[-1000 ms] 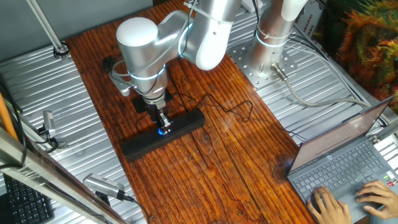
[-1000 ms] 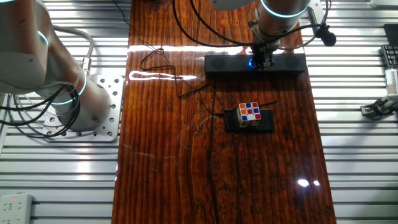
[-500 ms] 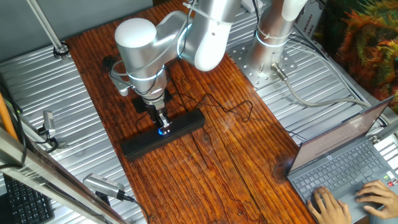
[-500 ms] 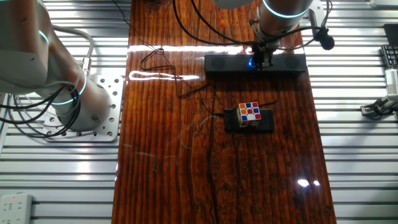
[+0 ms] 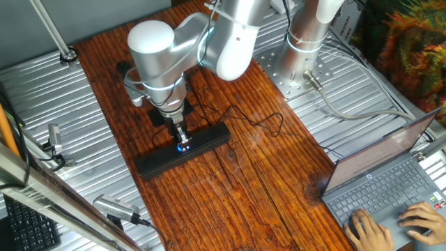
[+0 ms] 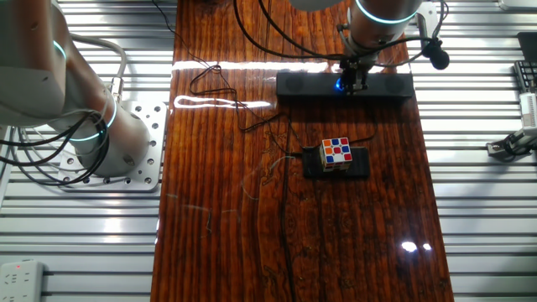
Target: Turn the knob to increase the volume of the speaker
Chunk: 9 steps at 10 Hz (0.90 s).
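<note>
Gripper (image 5: 182, 139) stood down on knob (image 5: 184, 146), midway along speaker (image 5: 182, 151), which lay across wooden table (image 5: 244, 181). Fingers narrow around knob; actual grip could not be told. Step judged: turning stage. Next move likely needs wrist rotation with firm, level hold. Ribbed metal decking flanked table; rubik's cube (image 6: 337, 152) on pad nearby; laptop (image 5: 390, 185) at corner.

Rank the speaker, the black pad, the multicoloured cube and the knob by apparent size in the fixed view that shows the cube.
1. speaker
2. black pad
3. multicoloured cube
4. knob, mostly hidden by the gripper
</note>
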Motion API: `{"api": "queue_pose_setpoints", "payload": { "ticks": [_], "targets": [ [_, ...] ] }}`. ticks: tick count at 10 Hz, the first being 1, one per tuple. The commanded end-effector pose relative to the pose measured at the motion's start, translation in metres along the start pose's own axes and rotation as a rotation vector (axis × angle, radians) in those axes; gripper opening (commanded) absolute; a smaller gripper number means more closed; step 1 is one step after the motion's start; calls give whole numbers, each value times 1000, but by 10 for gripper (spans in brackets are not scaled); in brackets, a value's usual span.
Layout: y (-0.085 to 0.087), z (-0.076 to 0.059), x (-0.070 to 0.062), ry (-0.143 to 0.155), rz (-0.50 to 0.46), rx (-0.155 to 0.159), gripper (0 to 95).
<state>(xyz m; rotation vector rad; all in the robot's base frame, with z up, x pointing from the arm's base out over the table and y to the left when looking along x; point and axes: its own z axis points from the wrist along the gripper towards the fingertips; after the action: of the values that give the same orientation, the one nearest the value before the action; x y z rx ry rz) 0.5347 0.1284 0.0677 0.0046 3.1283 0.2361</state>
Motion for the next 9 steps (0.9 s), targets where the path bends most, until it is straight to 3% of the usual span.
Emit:
{"api": "queue_pose_setpoints", "payload": {
  "ticks": [1,9],
  "targets": [
    [0,-1,0,-3,9,0,0],
    [0,-1,0,-6,69,-3,0]
  ]
}}
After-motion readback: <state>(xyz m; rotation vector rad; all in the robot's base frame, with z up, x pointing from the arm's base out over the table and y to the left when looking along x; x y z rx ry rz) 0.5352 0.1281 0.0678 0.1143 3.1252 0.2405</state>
